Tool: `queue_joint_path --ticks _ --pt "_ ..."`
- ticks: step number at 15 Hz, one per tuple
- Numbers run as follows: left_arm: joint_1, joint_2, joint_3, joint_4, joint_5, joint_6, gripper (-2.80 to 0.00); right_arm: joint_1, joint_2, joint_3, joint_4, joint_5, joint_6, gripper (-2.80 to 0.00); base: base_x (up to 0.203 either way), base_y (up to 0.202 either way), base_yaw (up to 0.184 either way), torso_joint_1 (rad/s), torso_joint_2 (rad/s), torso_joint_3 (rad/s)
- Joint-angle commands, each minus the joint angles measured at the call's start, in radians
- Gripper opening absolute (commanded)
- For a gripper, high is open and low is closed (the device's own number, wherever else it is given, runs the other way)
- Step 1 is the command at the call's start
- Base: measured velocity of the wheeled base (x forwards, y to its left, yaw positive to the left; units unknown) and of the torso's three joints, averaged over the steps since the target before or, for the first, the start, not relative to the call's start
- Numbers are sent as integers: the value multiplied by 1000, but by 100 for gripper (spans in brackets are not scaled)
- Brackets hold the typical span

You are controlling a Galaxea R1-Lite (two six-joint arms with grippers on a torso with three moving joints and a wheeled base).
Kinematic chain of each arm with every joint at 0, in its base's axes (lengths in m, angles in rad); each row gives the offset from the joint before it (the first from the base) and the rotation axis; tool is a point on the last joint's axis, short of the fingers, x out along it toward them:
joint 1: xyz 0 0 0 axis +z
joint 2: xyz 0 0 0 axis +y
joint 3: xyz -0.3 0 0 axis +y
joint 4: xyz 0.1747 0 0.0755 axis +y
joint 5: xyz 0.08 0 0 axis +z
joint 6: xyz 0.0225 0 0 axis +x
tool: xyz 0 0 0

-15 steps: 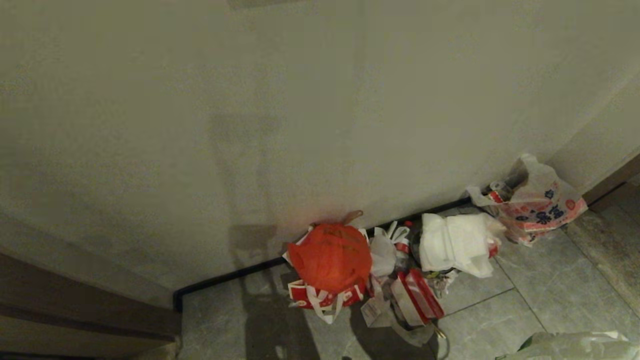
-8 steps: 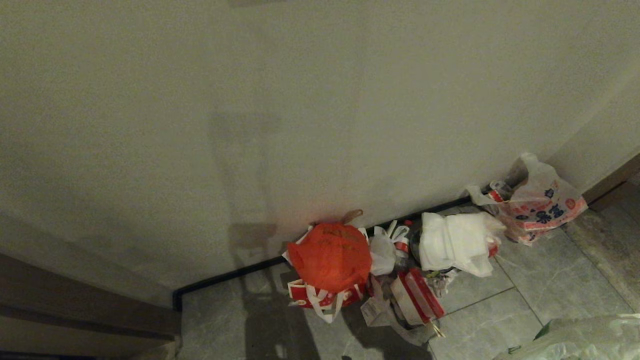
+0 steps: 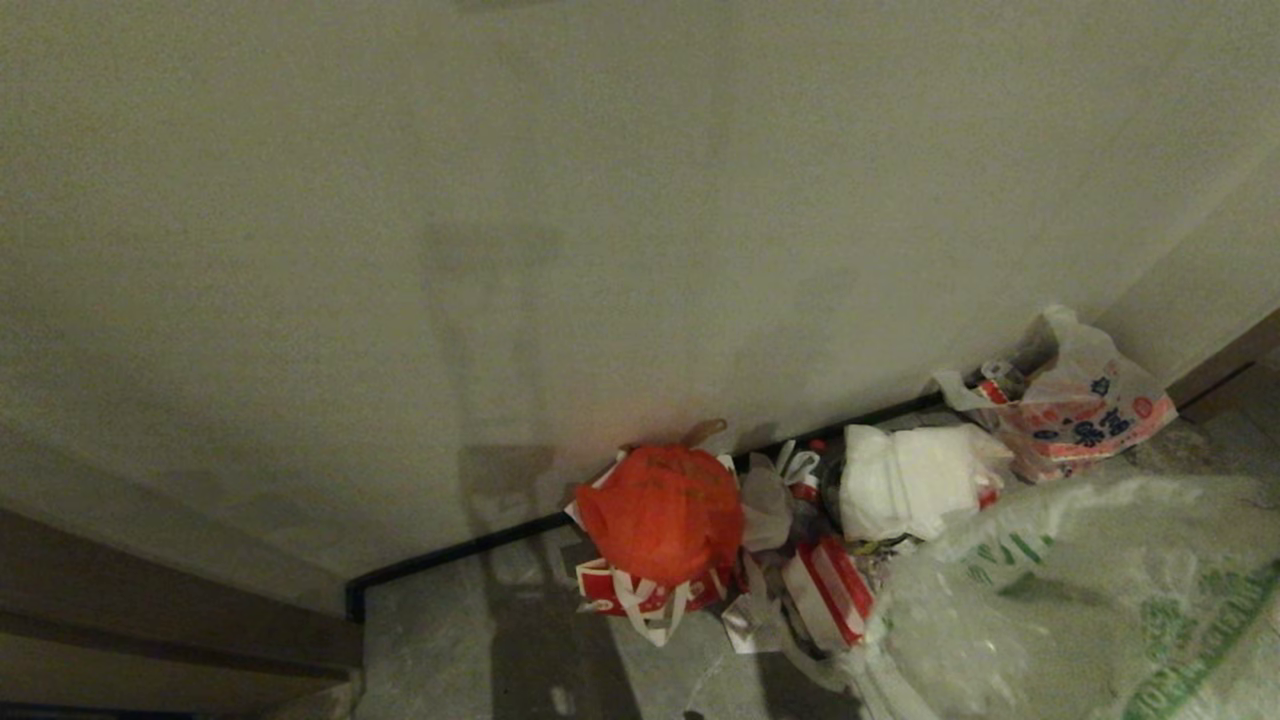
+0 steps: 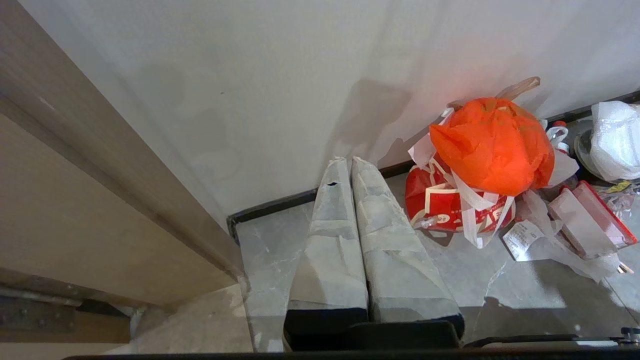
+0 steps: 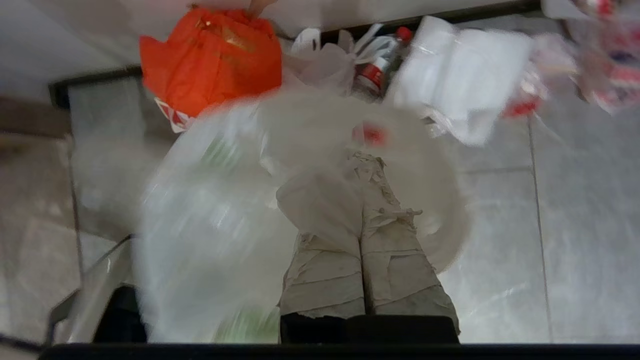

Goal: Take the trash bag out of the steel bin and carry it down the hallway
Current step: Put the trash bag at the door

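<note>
The trash bag [image 3: 1080,600], thin translucent white plastic with green print, fills the lower right of the head view, in front of the rubbish pile. In the right wrist view the trash bag [image 5: 210,225] hangs blurred below and beside my right gripper [image 5: 359,167], whose taped fingers are shut on a fold of it. My left gripper [image 4: 348,161] is shut and empty, pointing at the base of the wall above the grey hallway floor [image 4: 270,250]. The steel bin is out of view.
Against the wall lies a pile of rubbish: an orange-red bag [image 3: 660,515], a white bundle [image 3: 915,485], a red-lidded box [image 3: 830,590] and a white bag with red-and-blue print [image 3: 1075,410]. A brown door frame [image 3: 150,620] stands at the left.
The trash bag has risen from the lower right corner of the head view and now covers much of that side. The pile and the wall have not shifted.
</note>
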Motion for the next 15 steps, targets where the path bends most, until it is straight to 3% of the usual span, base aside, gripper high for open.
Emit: queue_joint_path --ticks 1,6,11,12,15 --pt "0 1 2 0 0 -2 -280 68 253 -44 -46 -18 -6 -280 0 0 0 0 0 0" --pt "0 1 1 0 0 -1 -280 244 490 -140 -138 -59 -7 -280 0 0 0 0 0 0" --pt "1 1 2 0 0 -1 -280 292 672 -202 -243 -80 -8 -280 0 0 0 0 0 0" --pt "0 1 0 0 0 0 -280 309 709 -219 -282 -101 -6 0 0 0 0 0 0 0" --pt "0 1 1 0 0 0 -280 338 747 -251 -340 -126 -5 0 0 0 0 0 0 0"
